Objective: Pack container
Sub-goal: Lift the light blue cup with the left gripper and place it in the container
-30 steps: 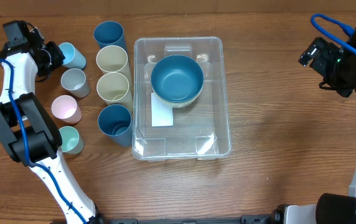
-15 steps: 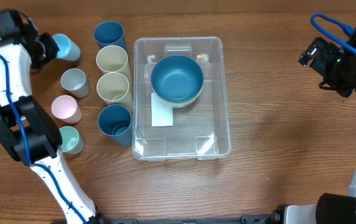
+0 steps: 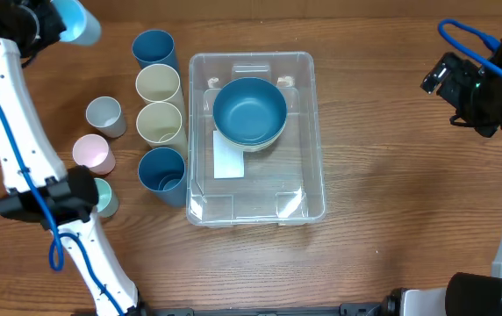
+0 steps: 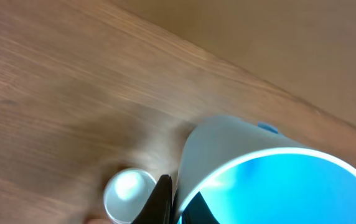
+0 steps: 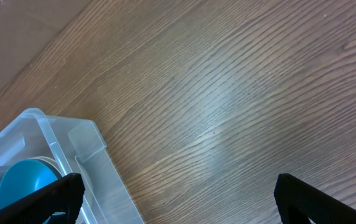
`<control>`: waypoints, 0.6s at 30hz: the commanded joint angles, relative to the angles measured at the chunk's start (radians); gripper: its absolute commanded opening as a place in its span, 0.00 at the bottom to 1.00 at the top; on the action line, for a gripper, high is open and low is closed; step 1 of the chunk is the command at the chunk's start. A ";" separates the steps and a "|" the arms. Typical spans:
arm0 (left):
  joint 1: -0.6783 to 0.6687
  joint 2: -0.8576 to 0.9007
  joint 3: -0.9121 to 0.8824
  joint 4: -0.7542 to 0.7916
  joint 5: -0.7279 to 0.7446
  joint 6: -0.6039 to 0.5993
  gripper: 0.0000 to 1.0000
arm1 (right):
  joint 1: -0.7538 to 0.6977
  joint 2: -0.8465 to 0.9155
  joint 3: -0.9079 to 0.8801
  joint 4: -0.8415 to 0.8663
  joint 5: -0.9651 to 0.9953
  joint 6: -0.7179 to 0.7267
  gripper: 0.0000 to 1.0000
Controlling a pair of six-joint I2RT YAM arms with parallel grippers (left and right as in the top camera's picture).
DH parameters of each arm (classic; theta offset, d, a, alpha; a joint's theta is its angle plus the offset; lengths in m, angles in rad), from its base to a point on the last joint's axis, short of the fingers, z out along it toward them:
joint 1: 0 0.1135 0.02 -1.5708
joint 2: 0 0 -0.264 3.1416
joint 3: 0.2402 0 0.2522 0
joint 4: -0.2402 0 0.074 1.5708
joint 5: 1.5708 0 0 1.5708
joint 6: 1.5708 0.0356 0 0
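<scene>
The container point(image 3: 308, 132) is a large clear bin in the middle of the table, with a white label point(image 3: 227, 158) on its base. A blue bowl point(image 3: 249, 110) sits in its far half, on top of a cream bowl. My left gripper point(image 3: 51, 21) is at the far left corner, shut on a light blue cup point(image 3: 79, 21) and holding it high above the table. In the left wrist view the cup point(image 4: 271, 180) fills the lower right, with my fingers point(image 4: 175, 202) pinching its wall. My right gripper point(image 5: 178, 199) is open and empty, right of the container point(image 5: 53, 140).
Left of the container, in a column, stand a dark blue cup point(image 3: 153, 48), two cream cups point(image 3: 158, 85) point(image 3: 160, 123) and another dark blue cup point(image 3: 162, 171). Farther left are a grey cup point(image 3: 104, 114), a pink cup point(image 3: 93, 154) and a mint cup point(image 3: 103, 197) half hidden by my left arm.
My left gripper has lifted the light blue cup from beside the grey cup, up and toward the far left corner. The right arm has not moved.
</scene>
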 commanded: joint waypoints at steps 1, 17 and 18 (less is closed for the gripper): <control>-0.105 -0.116 0.136 -0.085 -0.110 0.020 0.04 | 0.001 -0.012 0.000 0.002 -0.001 0.005 1.00; -0.790 -0.373 0.027 -0.125 -0.402 -0.018 0.04 | 0.001 -0.012 0.000 0.002 -0.001 0.005 1.00; -0.817 -0.377 -0.002 -0.125 -0.421 -0.027 0.04 | 0.001 -0.012 0.000 0.002 -0.001 0.005 1.00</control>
